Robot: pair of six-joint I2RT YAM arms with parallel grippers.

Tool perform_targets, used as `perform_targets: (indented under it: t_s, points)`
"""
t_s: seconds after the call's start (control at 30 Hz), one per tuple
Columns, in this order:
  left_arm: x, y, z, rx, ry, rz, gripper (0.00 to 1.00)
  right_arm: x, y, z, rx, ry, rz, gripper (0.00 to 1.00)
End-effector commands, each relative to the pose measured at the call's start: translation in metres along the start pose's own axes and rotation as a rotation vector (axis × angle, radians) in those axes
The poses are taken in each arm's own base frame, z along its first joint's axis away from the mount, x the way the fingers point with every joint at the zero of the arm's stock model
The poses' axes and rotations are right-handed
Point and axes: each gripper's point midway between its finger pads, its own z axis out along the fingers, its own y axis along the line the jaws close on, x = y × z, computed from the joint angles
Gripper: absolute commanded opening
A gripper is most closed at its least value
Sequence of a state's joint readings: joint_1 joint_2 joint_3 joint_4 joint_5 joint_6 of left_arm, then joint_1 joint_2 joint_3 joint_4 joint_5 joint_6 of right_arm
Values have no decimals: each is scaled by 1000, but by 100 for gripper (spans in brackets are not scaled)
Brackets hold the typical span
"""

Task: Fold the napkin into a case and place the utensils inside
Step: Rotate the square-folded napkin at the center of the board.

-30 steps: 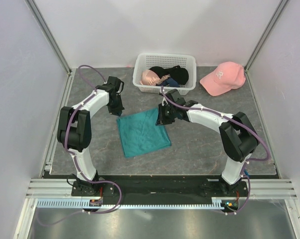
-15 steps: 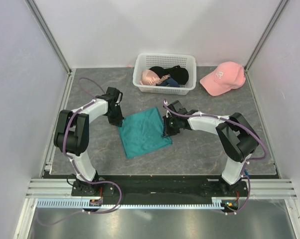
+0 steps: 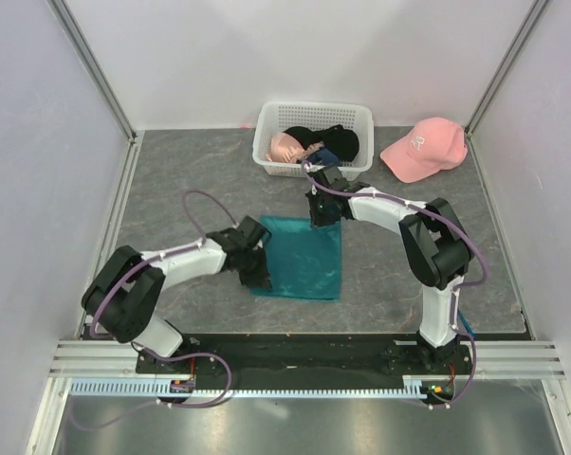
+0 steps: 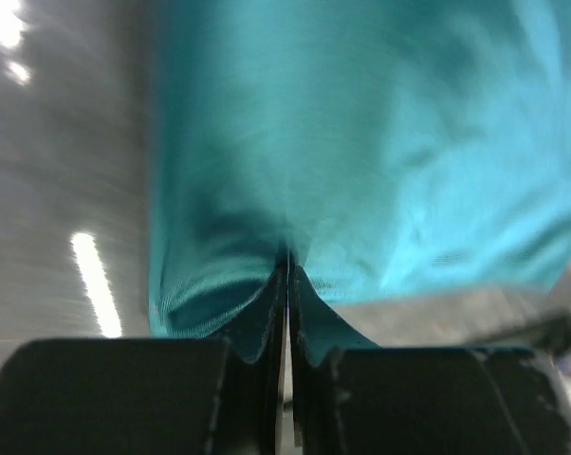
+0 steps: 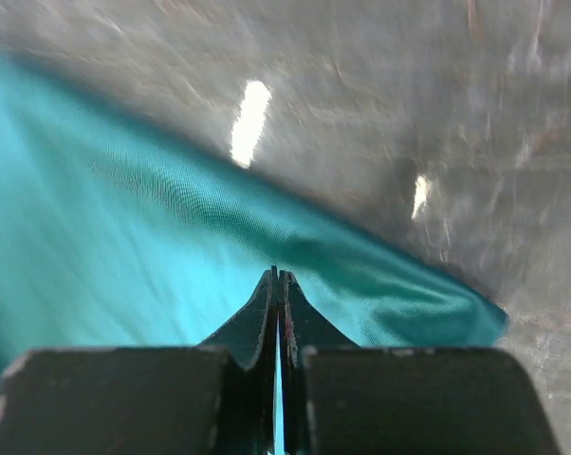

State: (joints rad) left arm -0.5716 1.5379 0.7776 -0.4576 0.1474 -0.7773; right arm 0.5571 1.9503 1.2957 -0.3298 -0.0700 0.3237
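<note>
The left gripper point(image 4: 286, 270) is seen pressed together over the teal cloth, nothing being gathered between its jaws. From that point the napkin point(image 4: 361, 142) runs away toward twelve o'clock in the left wrist view. In the top view, the left gripper point(image 3: 258, 273) is set on the cloth's left edge near its near-left corner, so that the napkin point(image 3: 304, 258) lies from it toward two o'clock.

The right gripper point(image 5: 277, 280) is likewise closed and empty at the cloth. Most of the fabric is spread from it toward ten o'clock, and a loose corner is left at three o'clock. Seen from above, the right gripper point(image 3: 322, 212) is placed on the far edge near the far-right corner, the cloth lying from it toward seven o'clock.

The two grippers are thus set at roughly opposite corners, on a line running from eight to two o'clock. The napkin is laid flat on the table point(image 3: 191, 171), roughly square, with no long axis yet formed. Neither arm is judged nearer, both being on the cloth. A first fold is judged to depend on one corner being carried across that diagonal. The utensils cannot be made out.
</note>
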Motion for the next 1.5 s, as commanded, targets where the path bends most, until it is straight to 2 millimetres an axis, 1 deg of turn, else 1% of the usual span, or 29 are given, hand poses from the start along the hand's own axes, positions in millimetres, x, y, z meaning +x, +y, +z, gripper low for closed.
perform_targets:
  t_s: [0.0,0.03,0.1,0.13,0.17,0.23,0.27,0.33,0.37,0.43,0.47,0.63,0.7,0.8,0.87,0.9,0.93,0.97,1.0,1.03,1.07,1.13,1.2,1.23,1.27,1.3,1.37,1.4,1.47]
  points:
    - [57,-53,4,128,81,-90,9,-38,20,-22,-27,-46,-27,4]
    - [62,-65,1,155,81,-72,9,-41,22,-34,-36,-56,-23,7]
    - [70,-72,-6,158,76,-32,9,-33,20,-45,-32,-45,-25,11]
    - [66,-74,-14,170,46,-29,12,-32,18,-59,-21,-56,-27,16]
    - [63,-74,-18,175,29,-19,13,-18,12,-61,-6,-31,-28,16]
    - [54,-79,-30,196,-16,11,15,-9,12,-74,-21,-35,-15,17]
    - [52,-77,-32,186,-25,37,16,11,9,-71,-24,4,-3,17]
    - [43,-78,-35,176,-56,61,17,21,15,-76,-75,8,13,17]
    - [37,-74,-34,162,-68,81,17,39,14,-72,-79,38,32,17]
    - [28,-72,-33,149,-85,94,17,43,18,-72,-108,16,39,17]
    - [23,-67,-29,131,-90,110,17,54,19,-69,-111,35,47,17]
    - [6,-63,-18,89,-120,165,17,72,18,-50,-105,79,37,16]
    - [7,-60,-9,72,-108,169,16,76,13,-41,-81,88,27,15]
    - [17,-52,0,60,-77,173,15,71,8,-30,-54,84,8,15]
    - [22,-53,2,71,-79,182,15,59,11,-25,-57,65,-4,15]
    - [24,-50,3,64,-85,184,15,60,9,-17,-48,79,-15,15]
    - [27,-53,4,74,-86,190,15,48,13,-16,-57,59,-22,14]
    - [32,-51,7,72,-74,194,15,49,12,-10,-48,73,-26,14]
    - [35,-51,10,67,-65,198,15,46,12,-8,-42,71,-34,14]
    - [40,-52,11,66,-57,210,15,34,16,-9,-48,51,-40,13]
    - [42,-53,11,65,-55,211,16,34,16,-10,-39,63,-45,13]
    - [46,-57,12,75,-48,212,16,22,17,-17,-29,47,-48,13]
    - [47,-61,10,90,-48,212,15,16,12,-36,13,24,-42,18]
    - [45,-64,8,100,-53,211,15,20,7,-42,35,27,-22,22]
    - [44,-67,6,109,-58,212,15,21,5,-57,51,22,-9,32]
    - [44,-69,3,116,-61,210,16,33,-5,-60,85,39,8,35]
    - [41,-75,-4,140,-76,213,16,38,-13,-77,84,30,69,40]
    - [40,-76,-7,143,-80,217,16,55,-17,-78,73,66,92,41]
    - [36,-79,-14,151,-103,216,17,59,-22,-89,63,53,139,41]
